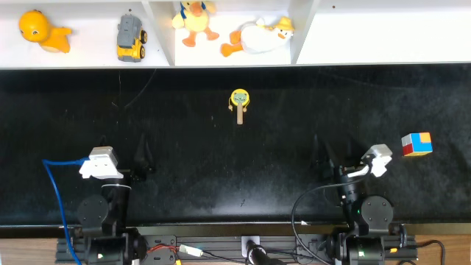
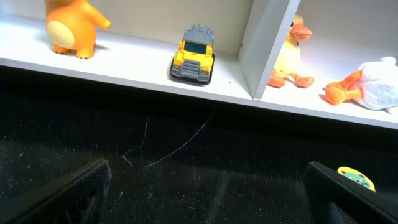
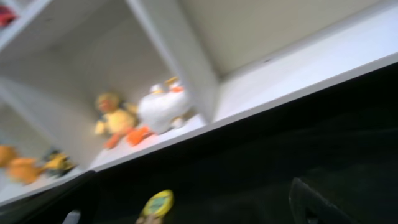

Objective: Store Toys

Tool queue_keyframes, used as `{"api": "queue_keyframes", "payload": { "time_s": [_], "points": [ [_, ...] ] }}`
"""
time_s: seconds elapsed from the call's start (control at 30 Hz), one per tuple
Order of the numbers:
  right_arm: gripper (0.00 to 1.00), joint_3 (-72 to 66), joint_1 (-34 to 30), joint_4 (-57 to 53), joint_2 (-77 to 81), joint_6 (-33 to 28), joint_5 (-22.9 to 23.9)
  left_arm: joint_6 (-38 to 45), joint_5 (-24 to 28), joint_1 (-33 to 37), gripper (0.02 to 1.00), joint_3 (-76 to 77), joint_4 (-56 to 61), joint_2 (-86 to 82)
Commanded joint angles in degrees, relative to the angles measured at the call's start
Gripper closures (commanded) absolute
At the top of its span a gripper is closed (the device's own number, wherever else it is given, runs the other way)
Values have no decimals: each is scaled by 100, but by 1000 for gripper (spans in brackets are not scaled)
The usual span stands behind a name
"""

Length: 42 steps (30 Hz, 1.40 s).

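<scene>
- The left hand (image 2: pixel 205 169) hangs low over the near-left bench (image 1: pixel 221 180). Its fingers are spread wide and it holds nothing.
- The right hand (image 3: pixel 194 182) sits over the near-right bench, also wide open and holding nothing.
- Two toys lie loose on the bench.
  - The round-headed toy (image 1: pixel 240 101) lies mid-bench, toward the far side. Its long axis runs near to far, with the yellow head toward the shelf (image 1: pixel 368 46) and the stick handle toward the arms.
  - The colour cube (image 1: pixel 416 144) sits at the right, just beyond the right hand and slightly farther out.
- The cube clearly belongs to the right arm, since the left would have to cross the whole bench to reach it.
- The round-headed toy lies far and inward from both hands, about midway, perhaps slightly nearer the right. Fingers closing left to right across the stick would likely suit its lie.
- The bench is black and matte, flecked with lint and a few pale threads.
- The white shelf runs along the far edge and is split by upright partitions.
  - The left bay holds an orange dinosaur-like toy and a yellow truck (image 1: pixel 131 38).
  - The middle bay holds a yellow plush duck (image 1: pixel 195 20) and a white plush duck (image 1: pixel 257 37).
- A blue cable (image 1: pixel 59 193) loops beside the left arm's base.
</scene>
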Motion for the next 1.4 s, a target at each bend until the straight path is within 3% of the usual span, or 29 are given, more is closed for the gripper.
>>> {"api": "queue_keyframes", "payload": {
  "time_s": [0.03,0.17,0.33,0.8,1.0,1.17,1.27,1.4],
  "points": [
    [3,-39,39,46,-39,146,-1375,-122,-50,-42,20,-28,-4,-68],
    [1,490,39,-240,-33,-142,-1908,-122,-50,-42,20,-28,-4,-68],
    [5,1963,39,-1569,507,-964,-1792,-122,-50,-42,20,-28,-4,-68],
    [3,5827,195,-4747,4269,-2765,-1541,-122,-50,-42,20,-28,-4,-68],
    [1,6476,1215,-5007,5438,-2522,-684,-122,-50,-42,20,-28,-4,-68],
    [5,6572,2653,-4935,6341,-1567,811,-122,-50,-42,20,-28,-4,-68],
    [3,6572,3268,-4811,6819,-1045,1250,-122,-50,-42,20,-28,-4,-68],
    [3,6575,3764,-4647,7466,-527,1397,-122,-50,-42,20,-28,-4,-68]
  ]
}}
